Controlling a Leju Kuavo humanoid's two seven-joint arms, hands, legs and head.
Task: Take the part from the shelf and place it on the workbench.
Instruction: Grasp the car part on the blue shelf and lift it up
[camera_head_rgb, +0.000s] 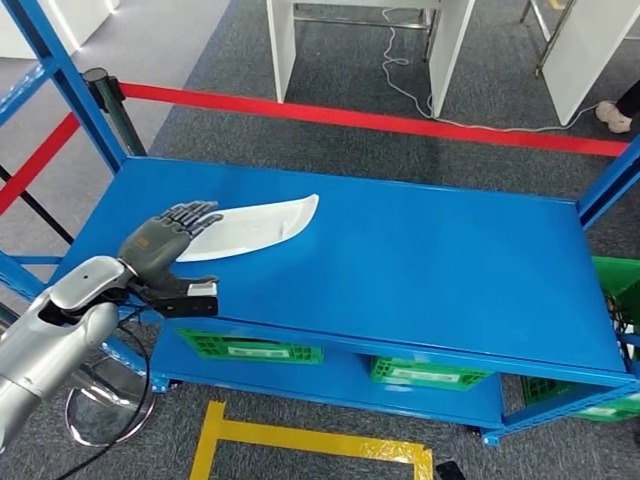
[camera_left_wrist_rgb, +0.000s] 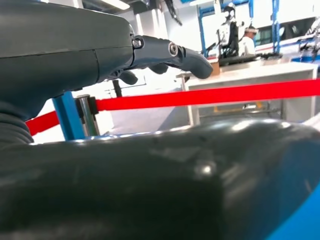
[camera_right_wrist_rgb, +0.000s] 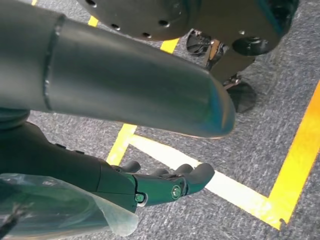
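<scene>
A white, curved, blade-shaped part (camera_head_rgb: 256, 228) lies flat on the top deck of the blue shelf (camera_head_rgb: 423, 270), towards its left side. My left hand (camera_head_rgb: 162, 245) reaches in from the left, its dark fingers stretched out over the part's left end and the thumb pointing along the shelf's front edge. It grips nothing. In the left wrist view the fingers (camera_left_wrist_rgb: 170, 50) are straight and apart from the thick thumb (camera_left_wrist_rgb: 188, 180). My right hand (camera_right_wrist_rgb: 158, 185) hangs over the grey carpet with its fingers extended and empty.
Green crates (camera_head_rgb: 249, 348) (camera_head_rgb: 426, 373) sit on the lower deck, and another (camera_head_rgb: 619, 290) stands at the right. A red barrier tape (camera_head_rgb: 377, 120) runs behind the shelf, with blue uprights (camera_head_rgb: 68, 80) at the left. Yellow floor tape (camera_head_rgb: 302, 440) marks the carpet in front.
</scene>
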